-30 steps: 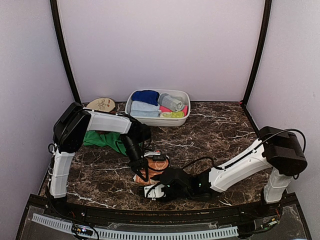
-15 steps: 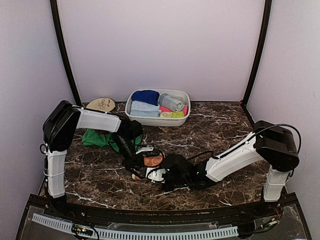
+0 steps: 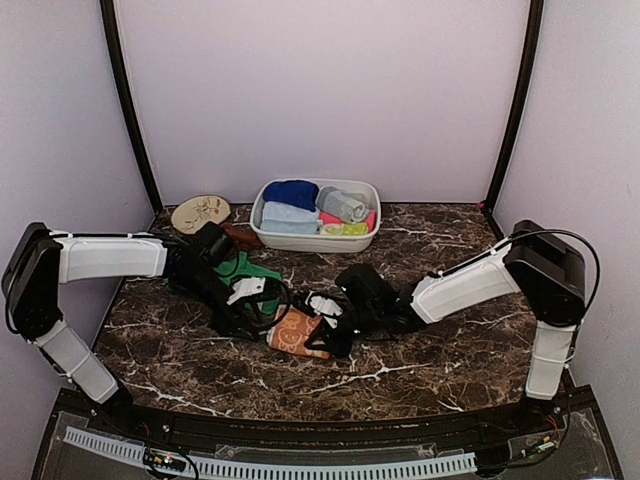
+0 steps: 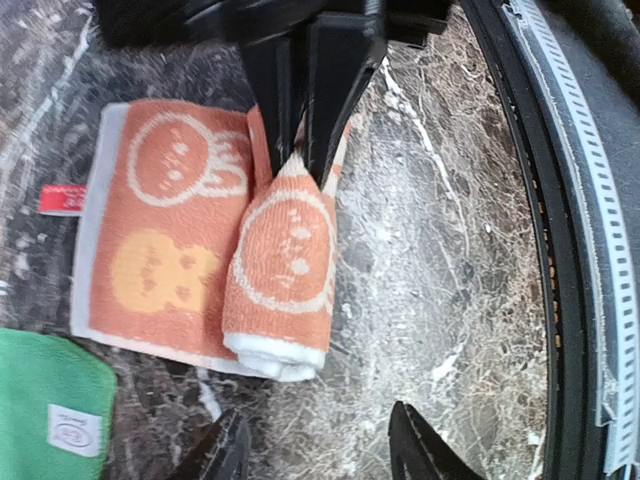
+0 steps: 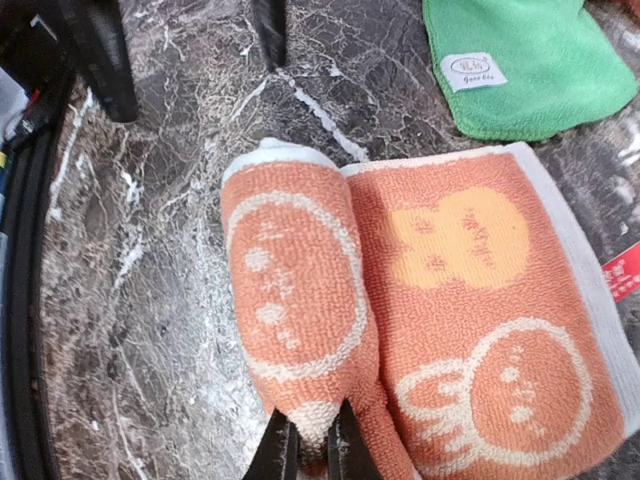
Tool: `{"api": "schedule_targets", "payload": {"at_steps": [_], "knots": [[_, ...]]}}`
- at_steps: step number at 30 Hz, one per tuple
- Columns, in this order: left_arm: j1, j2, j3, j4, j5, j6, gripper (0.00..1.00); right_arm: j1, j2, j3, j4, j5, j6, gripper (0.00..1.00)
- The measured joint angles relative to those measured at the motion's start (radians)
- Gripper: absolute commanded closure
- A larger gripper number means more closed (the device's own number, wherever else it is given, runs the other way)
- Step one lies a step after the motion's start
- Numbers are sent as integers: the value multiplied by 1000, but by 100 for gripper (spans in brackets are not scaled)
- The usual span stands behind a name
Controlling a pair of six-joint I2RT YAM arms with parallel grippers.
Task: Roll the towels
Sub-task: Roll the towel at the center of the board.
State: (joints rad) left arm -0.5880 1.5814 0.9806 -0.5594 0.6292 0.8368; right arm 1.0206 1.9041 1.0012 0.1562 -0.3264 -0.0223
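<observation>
The orange towel with cream prints (image 3: 297, 333) lies on the marble, its front half rolled into a tube (image 5: 295, 285) and the rest flat (image 5: 480, 330). My right gripper (image 5: 312, 452) is shut on one end of the roll (image 4: 285, 255); it also shows from the other side (image 4: 305, 120). My left gripper (image 4: 318, 455) stands open just off the roll's other, white-edged end, holding nothing. A green towel with a white tag (image 5: 520, 65) lies just beyond the orange one (image 3: 243, 270). A bit of rust-brown towel (image 3: 244, 237) shows behind the left arm.
A white basin (image 3: 316, 243) with several rolled cloths stands at the back centre. A tan oval object (image 3: 201, 211) lies at the back left. The black front rail (image 4: 590, 250) runs close to the towel's rolled side.
My left gripper has opened and let go of the roll, its arm now stretched low across the table. The right gripper has shut on the roll's end and shifted back from the front edge.
</observation>
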Motion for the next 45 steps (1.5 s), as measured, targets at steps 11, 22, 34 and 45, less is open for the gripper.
{"api": "schedule_targets", "payload": {"at_steps": [11,22,34,45], "knots": [[-164,-29,-25,105,-130,36,52,-118,231,290,-192,-430,265,100],[-211,85,3,202,-288,91,57,-158,257,292,-198,-577,465,100],[-192,184,73,197,-250,32,100,-175,197,214,-135,-523,564,60],[-134,299,199,58,-42,-47,100,-190,-136,34,-168,-43,418,0]]}}
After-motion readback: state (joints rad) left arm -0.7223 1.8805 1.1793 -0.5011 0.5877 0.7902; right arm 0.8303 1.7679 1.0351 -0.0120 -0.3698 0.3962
